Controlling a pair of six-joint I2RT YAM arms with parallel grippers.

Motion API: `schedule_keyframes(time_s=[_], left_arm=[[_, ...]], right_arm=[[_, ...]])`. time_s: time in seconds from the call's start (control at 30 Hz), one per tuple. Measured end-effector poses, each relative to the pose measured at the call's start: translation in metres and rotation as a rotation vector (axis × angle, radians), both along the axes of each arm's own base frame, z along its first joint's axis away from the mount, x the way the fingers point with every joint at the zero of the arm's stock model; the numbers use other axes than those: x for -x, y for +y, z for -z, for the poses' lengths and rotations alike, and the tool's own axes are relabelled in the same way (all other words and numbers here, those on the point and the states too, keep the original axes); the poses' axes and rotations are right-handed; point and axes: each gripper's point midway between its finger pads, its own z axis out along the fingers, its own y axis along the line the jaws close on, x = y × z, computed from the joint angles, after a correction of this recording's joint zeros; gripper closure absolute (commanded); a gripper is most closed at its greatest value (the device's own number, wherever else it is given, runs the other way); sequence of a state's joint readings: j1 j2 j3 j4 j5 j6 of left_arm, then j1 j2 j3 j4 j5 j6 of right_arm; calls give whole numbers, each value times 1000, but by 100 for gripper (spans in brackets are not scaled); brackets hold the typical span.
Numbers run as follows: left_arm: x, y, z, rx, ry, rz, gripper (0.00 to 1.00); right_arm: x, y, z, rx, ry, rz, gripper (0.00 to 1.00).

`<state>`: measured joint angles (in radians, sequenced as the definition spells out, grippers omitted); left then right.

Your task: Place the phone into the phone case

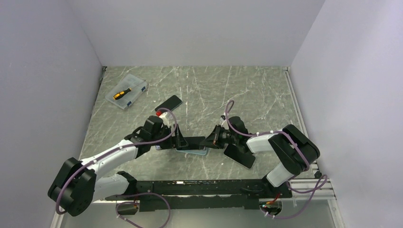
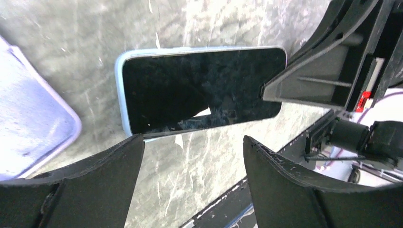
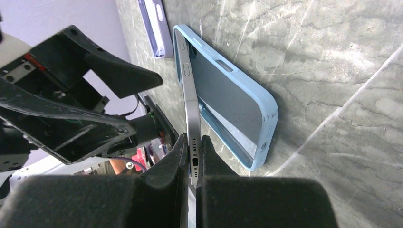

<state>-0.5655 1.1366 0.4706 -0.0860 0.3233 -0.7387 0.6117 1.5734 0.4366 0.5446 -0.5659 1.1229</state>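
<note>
Phone, dark screen, silver frame: located at the table's near centre between the 2 arms, partly entered into the light blue case. In the right wrist view its far end sits inside the far end of the case, while the near end, the one with the port, is lifted clear of the case floor, so the phone lies tilted and is not seated. From the left wrist view the screen faces up and covers most of the case, whose blue rim shows along 2 edges. The case lies flat on the grey marbled table.

Right gripper: closed tight on the phone's raised port end, 1 pad on each face.

Left gripper: spread wide, holding nothing, positioned over the phone's long side. One fingertip overlaps the phone's corner in that view; contact cannot be confirmed.

Other items: a lilac case just beside the blue one. A second dark phone lies further back, well apart. A clear plastic box at the far left holds an orange and black screwdriver. A flat black item lies under the right arm
</note>
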Motion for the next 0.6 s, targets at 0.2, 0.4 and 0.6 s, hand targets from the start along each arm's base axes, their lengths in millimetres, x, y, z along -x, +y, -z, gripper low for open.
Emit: schedule_keyframes(time_s=[0.2, 0.4, 0.6], left_arm=[[-17, 8, -7, -80, -54, -35, 18], [-20, 12, 19, -158, 4, -32, 21], [-26, 2, 31, -147, 31, -9, 24]], right_arm=[[0, 0, 1, -2, -3, 0, 100], [1, 0, 1, -6, -7, 3, 100], [1, -1, 2, -7, -11, 4, 100]])
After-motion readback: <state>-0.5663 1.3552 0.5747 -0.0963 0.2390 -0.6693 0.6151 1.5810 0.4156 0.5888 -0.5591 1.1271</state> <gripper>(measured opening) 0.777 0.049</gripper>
